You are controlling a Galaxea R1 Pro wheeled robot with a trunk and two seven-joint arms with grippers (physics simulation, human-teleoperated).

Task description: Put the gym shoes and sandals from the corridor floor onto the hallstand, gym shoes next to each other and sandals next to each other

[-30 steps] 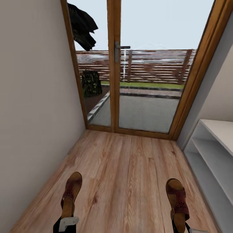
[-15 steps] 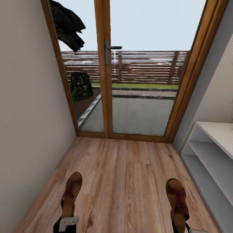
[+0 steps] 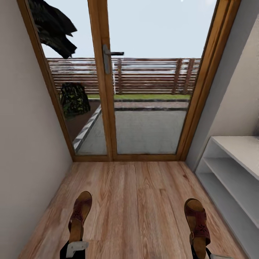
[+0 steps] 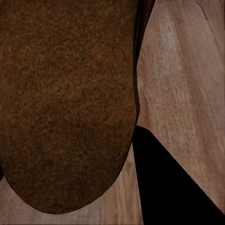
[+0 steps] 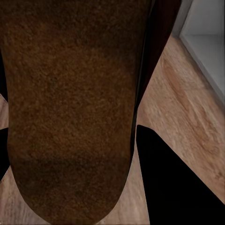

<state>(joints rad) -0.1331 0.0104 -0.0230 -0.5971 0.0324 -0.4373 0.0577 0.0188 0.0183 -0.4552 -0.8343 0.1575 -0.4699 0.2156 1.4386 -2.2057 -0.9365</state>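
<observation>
Sandals ride one in each gripper. In the head view the left sandal [image 3: 79, 216] juts forward from the left gripper [image 3: 76, 248] at the picture's lower edge, held by its heel end, toe toward the glass door [image 3: 144, 90]. The right sandal [image 3: 198, 221] sits the same way in the right gripper [image 3: 201, 253], which is mostly cut off. Both hang above the floor [image 3: 136, 201]. The rack [image 3: 230, 169] stands along the right wall, its near corner just ahead of the right sandal, both shelves bare as far as shown.

From the left wrist, the left sandal's brown sole [image 4: 65, 103] is very close, with a dark finger [image 4: 168, 187] pressed beside it and planks beyond, so that gripper reads as clamped on it.

From the right wrist, the other sole [image 5: 70, 108] is flanked by dark fingers [image 5: 173, 183] on both sides, clamped too, with the rack's pale edge [image 5: 206, 33] nearby.

I judge this the carrying step. Next, the robot needs to turn toward the rack and set both sandals side by side on a shelf.
</observation>
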